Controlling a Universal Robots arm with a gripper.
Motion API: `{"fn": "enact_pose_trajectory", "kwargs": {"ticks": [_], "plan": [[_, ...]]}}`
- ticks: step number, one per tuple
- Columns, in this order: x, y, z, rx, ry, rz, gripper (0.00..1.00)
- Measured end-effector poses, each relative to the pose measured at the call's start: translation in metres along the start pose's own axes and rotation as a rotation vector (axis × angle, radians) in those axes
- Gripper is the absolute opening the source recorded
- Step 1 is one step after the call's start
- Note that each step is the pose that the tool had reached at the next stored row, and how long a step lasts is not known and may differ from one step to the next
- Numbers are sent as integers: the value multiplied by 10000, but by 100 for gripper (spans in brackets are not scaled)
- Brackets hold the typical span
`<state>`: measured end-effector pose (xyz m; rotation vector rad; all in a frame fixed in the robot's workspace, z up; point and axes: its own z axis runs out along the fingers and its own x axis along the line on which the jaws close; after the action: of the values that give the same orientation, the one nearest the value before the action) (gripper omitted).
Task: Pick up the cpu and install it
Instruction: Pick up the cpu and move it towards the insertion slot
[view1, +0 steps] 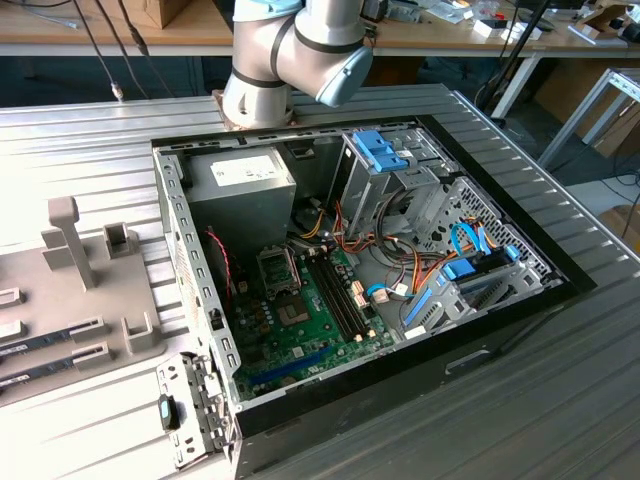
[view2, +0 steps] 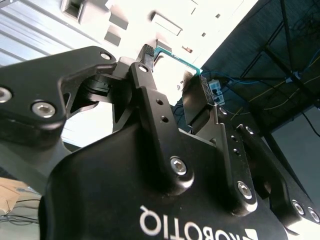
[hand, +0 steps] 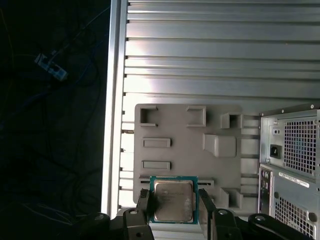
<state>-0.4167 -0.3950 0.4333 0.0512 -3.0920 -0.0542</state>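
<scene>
The cpu (hand: 173, 200), a square chip with a silver-grey top and a thin green rim, sits flat between my two black fingers (hand: 143, 206). My gripper (hand: 174, 206) is shut on it by two opposite edges. It hangs high above the grey fixture plate (hand: 190, 145). In the second wrist view the cpu's green edge (view2: 177, 56) shows between the fingertips of the gripper (view2: 172, 70). In the exterior view the arm (view1: 290, 50) stands behind the open computer case (view1: 360, 270), whose motherboard (view1: 310, 320) carries the cpu socket (view1: 278, 268).
The grey fixture plate (view1: 70, 290) with upright posts and slots lies on the ribbed metal table at the exterior view's left. Cables, drive cages and a power supply (view1: 240, 185) crowd the case. The case's rear panel (hand: 290, 160) shows beside the plate.
</scene>
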Motion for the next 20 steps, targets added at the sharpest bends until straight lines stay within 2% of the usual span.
{"fn": "enact_pose_trajectory", "kwargs": {"ticks": [20], "plan": [[-154,-5,-7,0,1,0,47]]}}
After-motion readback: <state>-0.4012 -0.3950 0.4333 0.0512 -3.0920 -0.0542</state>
